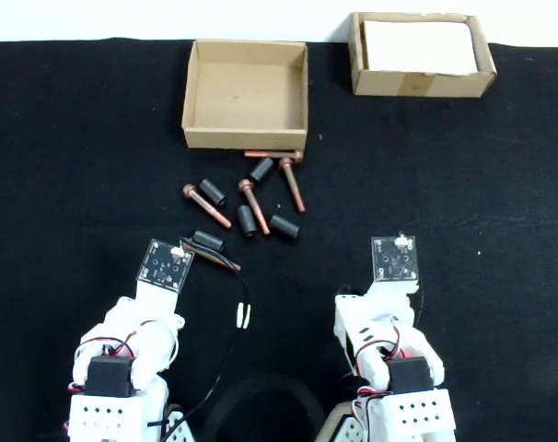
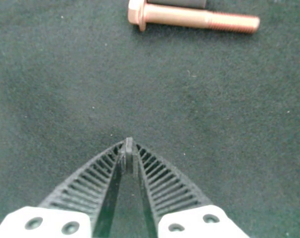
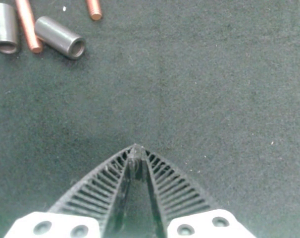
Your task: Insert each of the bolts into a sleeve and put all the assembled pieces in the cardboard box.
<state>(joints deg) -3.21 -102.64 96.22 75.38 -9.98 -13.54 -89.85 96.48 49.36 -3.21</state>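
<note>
High view: cardboard box (image 1: 245, 95) beyond loose bolts (image 1: 206, 205) and sleeves (image 1: 284, 226); wrist views: left hand (image 2: 129, 145) and right hand (image 3: 135, 148), both closed.

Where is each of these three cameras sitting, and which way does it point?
High view: fixed above, looking down on the black table; left arm and right arm show at the bottom.
Left wrist view: on the left wrist, looking past its shut left gripper at a bolt.
Right wrist view: on the right wrist, looking past its shut right gripper at a sleeve.
Shared: the high view also shows that bolt.
</note>
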